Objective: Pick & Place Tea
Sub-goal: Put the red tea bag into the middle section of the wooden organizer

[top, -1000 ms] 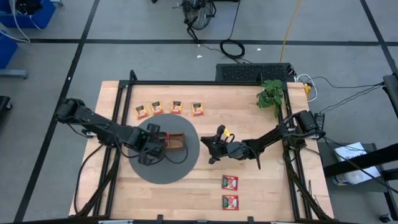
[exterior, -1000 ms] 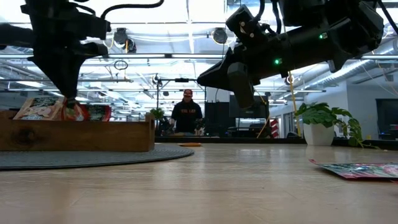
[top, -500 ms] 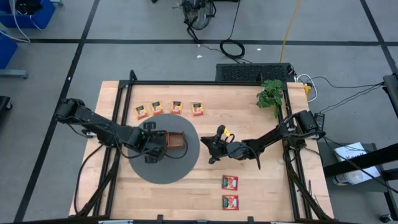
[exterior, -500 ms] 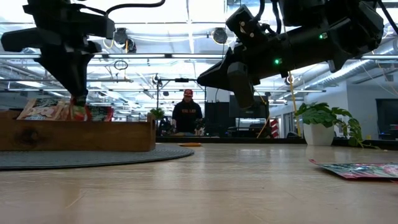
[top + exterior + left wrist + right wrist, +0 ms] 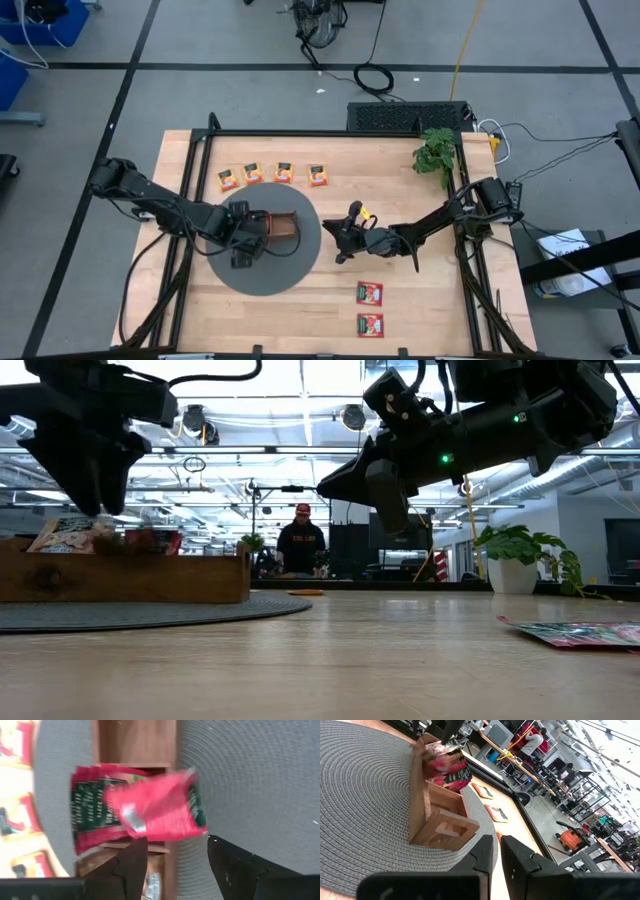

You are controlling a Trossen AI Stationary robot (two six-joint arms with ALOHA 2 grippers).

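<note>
Now the left claw hung open above the brown wooden tray, centre-left; red-and-green tea packet dropped in; another pickup seemed due.

Two dark jointed arms, black cables

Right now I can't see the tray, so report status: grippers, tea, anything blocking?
Left gripper open above tray. Red packet released into middle compartment. Right gripper shut, idle beside mat. Nothing blocking.
</note>
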